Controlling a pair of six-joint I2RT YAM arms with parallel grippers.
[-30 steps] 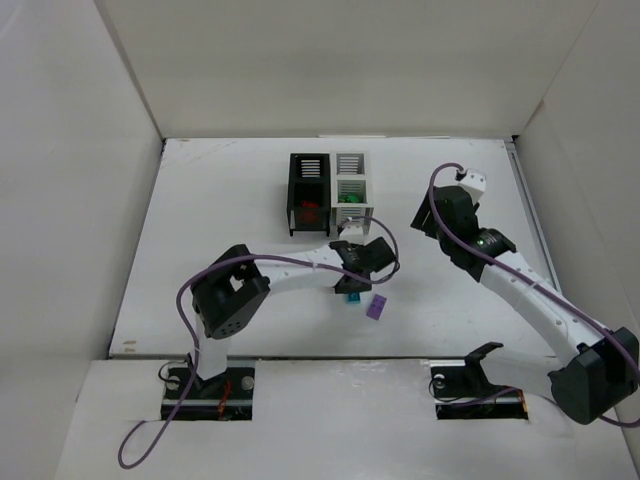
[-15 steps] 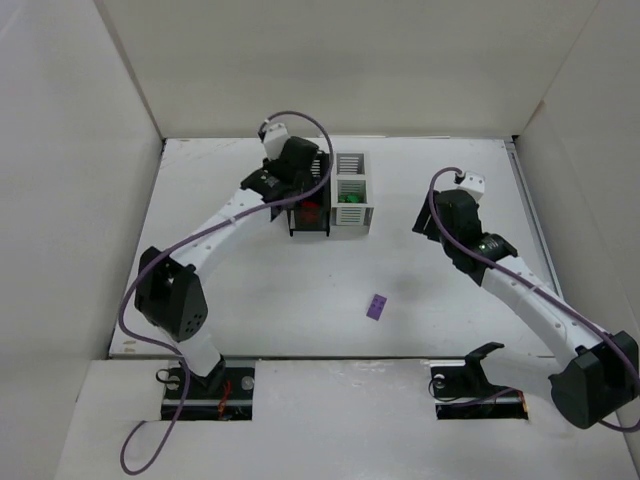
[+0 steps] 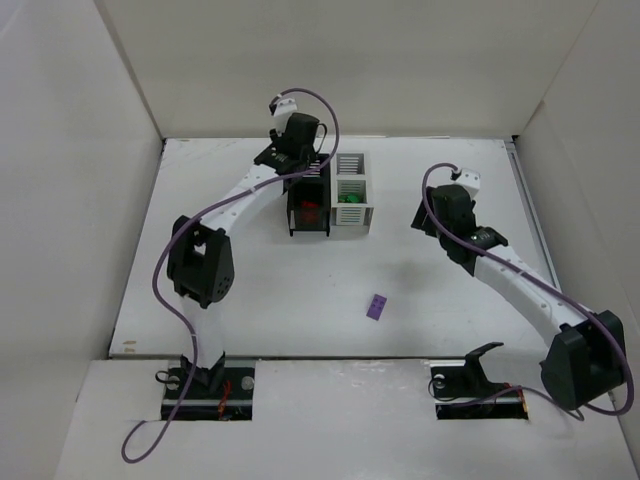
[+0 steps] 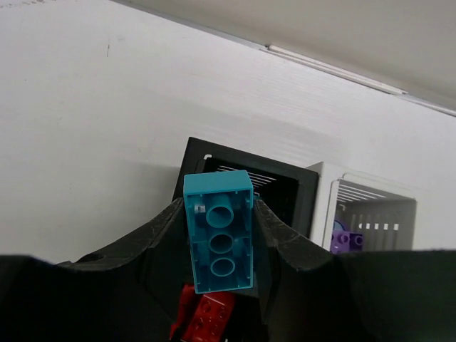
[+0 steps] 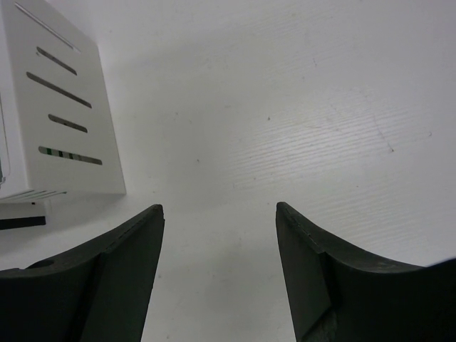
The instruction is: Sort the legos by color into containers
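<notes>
left gripper held a teal brick above the black bin. right gripper stood wide apart. one purple brick lay on the surface.

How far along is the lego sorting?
Red bricks sit in the black bin, green bricks and purple bricks in the white bin. The left gripper holds a teal brick over the black bin. Left: one loose purple brick on the table; right gripper open.
</notes>
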